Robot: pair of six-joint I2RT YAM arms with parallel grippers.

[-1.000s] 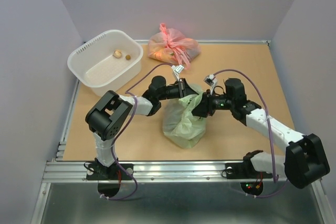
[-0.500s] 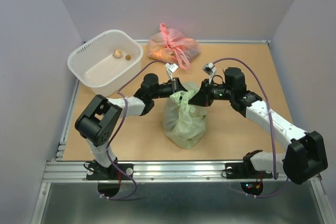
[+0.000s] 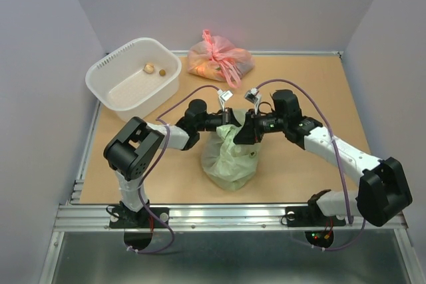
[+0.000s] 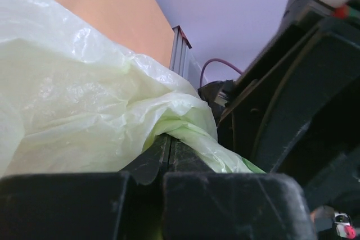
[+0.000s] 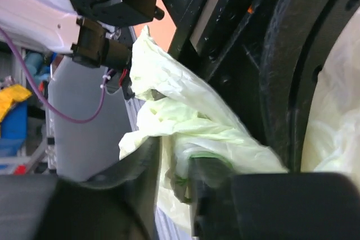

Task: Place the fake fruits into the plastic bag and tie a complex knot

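Where the plastic bag bunches on top, the left gripper pinches it. The right gripper is partly open around it.

L arm bent at elbow, forearm reaching in toward centre; R arm stretched across to meet it. left gripper & right gripper nearly touching, tips facing. Only the left w/ jaws clamped on the plastic bag.

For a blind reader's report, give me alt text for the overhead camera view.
The left gripper and right gripper meet over a crinkly pale green plastic bag on a tan table, only the left pinching its gathered top. Behind stand a white plastic basket and a tied pink plastic bag.
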